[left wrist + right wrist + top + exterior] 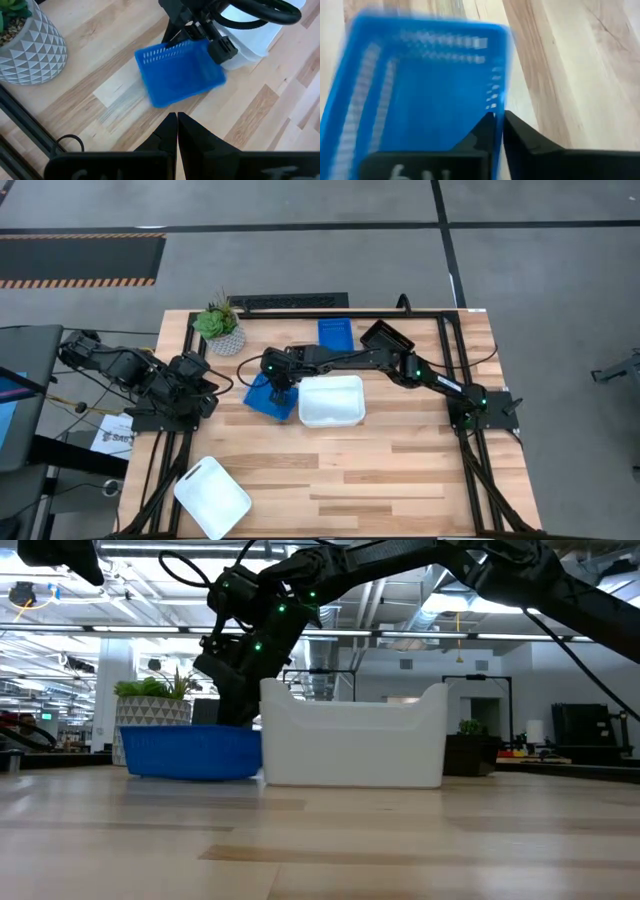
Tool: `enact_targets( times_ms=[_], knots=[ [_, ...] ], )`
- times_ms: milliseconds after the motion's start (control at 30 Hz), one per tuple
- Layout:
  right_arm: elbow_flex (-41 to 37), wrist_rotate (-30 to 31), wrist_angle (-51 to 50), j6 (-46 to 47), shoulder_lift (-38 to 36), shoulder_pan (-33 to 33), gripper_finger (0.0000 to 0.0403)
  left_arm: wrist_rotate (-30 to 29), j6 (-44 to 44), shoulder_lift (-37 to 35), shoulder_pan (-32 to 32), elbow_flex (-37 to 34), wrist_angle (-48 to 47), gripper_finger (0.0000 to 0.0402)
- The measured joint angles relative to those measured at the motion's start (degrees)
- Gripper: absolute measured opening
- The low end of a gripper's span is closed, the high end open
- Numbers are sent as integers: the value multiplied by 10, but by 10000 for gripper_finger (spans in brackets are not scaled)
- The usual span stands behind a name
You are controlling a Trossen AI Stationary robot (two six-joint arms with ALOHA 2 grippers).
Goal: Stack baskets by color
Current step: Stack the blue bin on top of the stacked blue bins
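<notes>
A bright blue basket (268,397) lies at the table's middle, close beside a white basket (332,401) on its right. My right gripper (281,378) reaches in from the right and is shut on the blue basket (420,90). In the low view its bottom (190,772) is down at the table. My left gripper (177,122) waits shut at the left edge, above the wood and short of the blue basket (180,75). A second blue basket (335,333) and a black basket (386,336) lie at the far edge. Another white basket (212,497) lies near left. My right gripper pinches the blue basket's side wall (493,102) near a corner, at the end next to the white basket. One finger stands inside the basket and one outside. The fingers (520,137) slant down from the table's right. The basket's bottom looks down at the table.
A green plant in a white patterned pot (221,330) stands at the far left, just beyond the blue basket. The black frame rails (445,360) run along the table's sides. Bare wood (400,470) lies toward the near edge.
</notes>
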Motion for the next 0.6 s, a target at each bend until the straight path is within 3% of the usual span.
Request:
enact_targets(
  times_ms=[133,600],
  knots=[
    [0,-4,-1,0,0,-2,12,0,0,0,0,0,0,0],
    [-1,-4,29,40,-30,-15,2,0,0,0,0,0,-1,0]
  ],
)
